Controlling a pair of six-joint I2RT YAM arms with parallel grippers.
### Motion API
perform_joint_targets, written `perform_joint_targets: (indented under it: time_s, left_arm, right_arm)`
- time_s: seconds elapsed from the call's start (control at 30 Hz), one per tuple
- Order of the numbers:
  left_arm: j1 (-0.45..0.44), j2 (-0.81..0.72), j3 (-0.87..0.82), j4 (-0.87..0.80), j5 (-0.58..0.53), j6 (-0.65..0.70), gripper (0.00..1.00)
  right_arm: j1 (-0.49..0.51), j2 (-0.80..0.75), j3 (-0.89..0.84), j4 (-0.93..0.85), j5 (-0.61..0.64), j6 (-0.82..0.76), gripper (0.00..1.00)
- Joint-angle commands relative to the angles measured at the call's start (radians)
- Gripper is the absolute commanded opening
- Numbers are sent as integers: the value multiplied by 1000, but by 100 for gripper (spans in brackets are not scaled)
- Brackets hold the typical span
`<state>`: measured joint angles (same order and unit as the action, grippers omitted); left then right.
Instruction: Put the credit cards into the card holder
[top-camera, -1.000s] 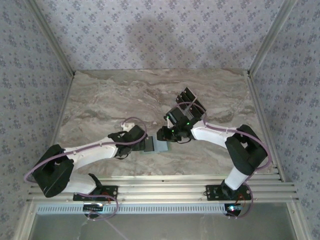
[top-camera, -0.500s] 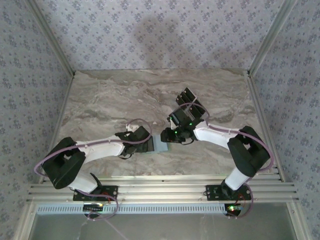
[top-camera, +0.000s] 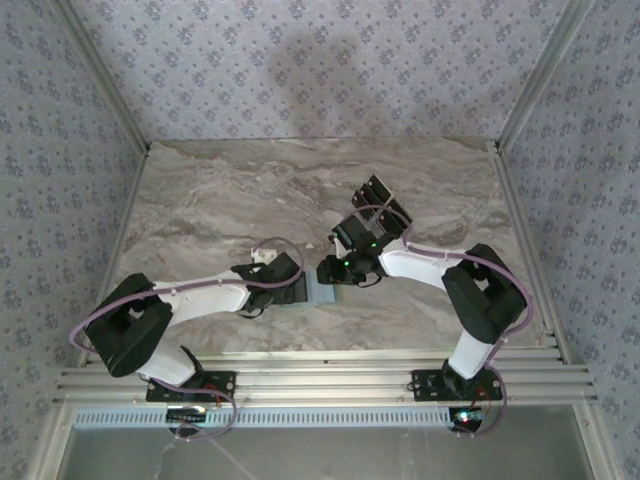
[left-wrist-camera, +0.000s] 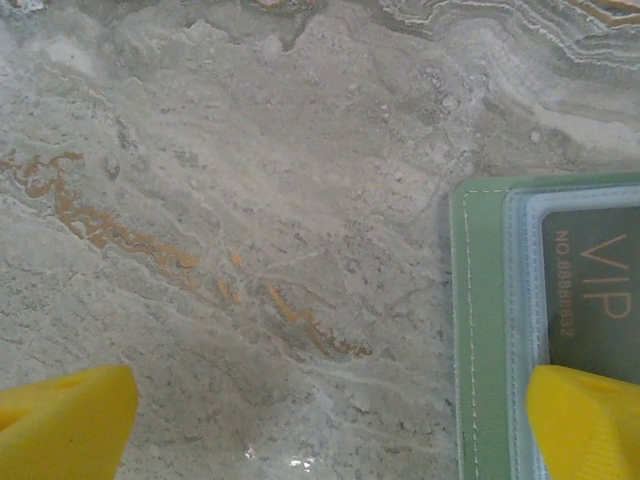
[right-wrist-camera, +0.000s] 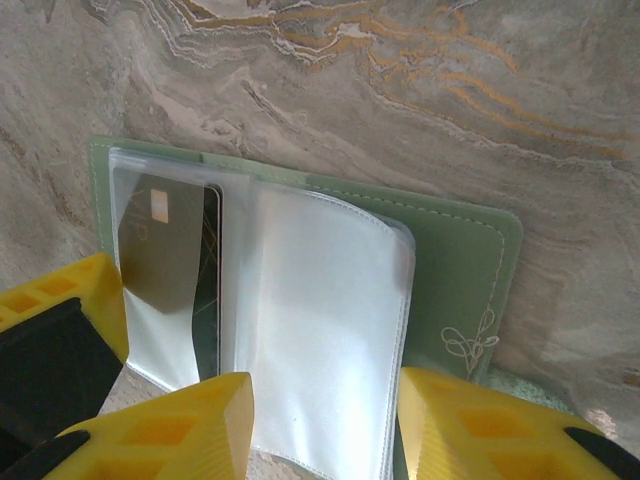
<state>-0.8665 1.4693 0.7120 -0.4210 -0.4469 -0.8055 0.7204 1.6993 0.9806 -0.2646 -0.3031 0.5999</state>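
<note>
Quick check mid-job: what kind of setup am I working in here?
Likely an enclosed robot test booth: a marble-look tabletop, floral-patterned walls on three sides, and aluminium rails along the near edge.

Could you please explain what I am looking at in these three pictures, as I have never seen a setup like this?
These show two robot arms bolted to the near edge of a marble-patterned table. The wide picture is taken from above and behind them. The other two come from a camera on each wrist, so the yellow blocks at the bottom are that arm's own fingertips. On the table lies a pale-green card holder, opened out, with clear plastic sleeves inside. A dark card marked VIP sits in one sleeve. More black cards lie behind the right arm. The left gripper hangs wide open over the holder's edge, holding nothing. The right gripper is part open, with a loose sleeve lying between its fingers, not pinched.
</note>
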Motion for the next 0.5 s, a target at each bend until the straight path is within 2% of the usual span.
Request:
perform_joint_targets:
  time_s: [0.0,0.17,0.3,0.47]
  left_arm:
    - [-7,-53,2,-59,-33,3,100]
    - [9,-134,9,-35,5,32,100]
    - [61,-172,-21,72,140,73,100]
    - [127,-187,-67,211,313,102,100]
  right_arm:
    - [-3,-77,5,-36,5,-18,44]
    - [-24,-191,-16,-123,117,-40,44]
    - [-43,-190,-12,-188,186,-74,47]
    - [-52,-143,-26,-162,188,-80,47]
